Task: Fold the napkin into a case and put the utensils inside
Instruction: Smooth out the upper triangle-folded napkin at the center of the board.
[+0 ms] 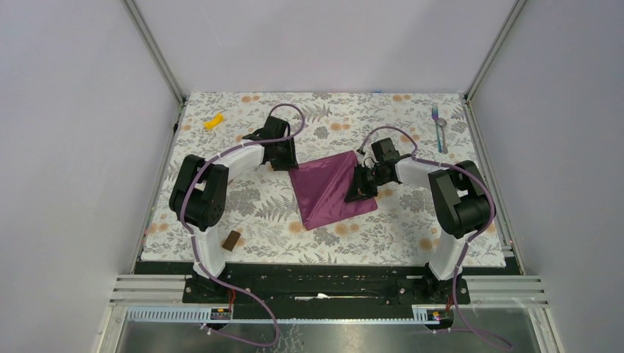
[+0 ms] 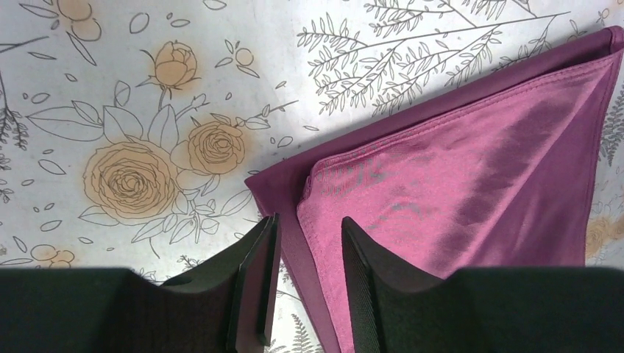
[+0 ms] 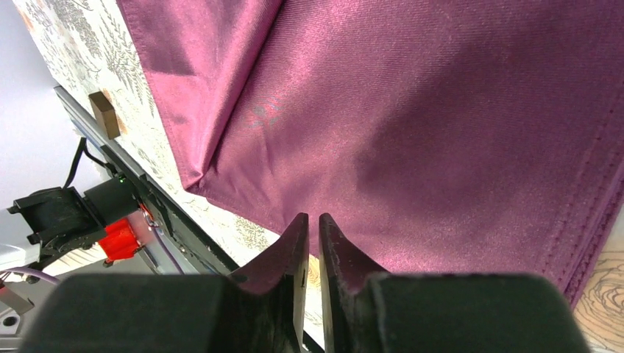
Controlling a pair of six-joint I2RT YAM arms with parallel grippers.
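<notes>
The plum-magenta napkin lies folded over on the middle of the floral table cover, an upper layer resting on a lower one. My left gripper is open at the napkin's upper-left corner, its fingers standing either side of the lower layer's edge strip. My right gripper is over the napkin's right half, its jaws drawn almost together with the tips inside the cloth's hem. The utensils, a fork and a spoon with bluish handles, lie side by side at the far right.
A small yellow piece lies at the far left of the table cover. A small brown block sits near the front left edge, also in the right wrist view. Metal frame posts flank the back corners.
</notes>
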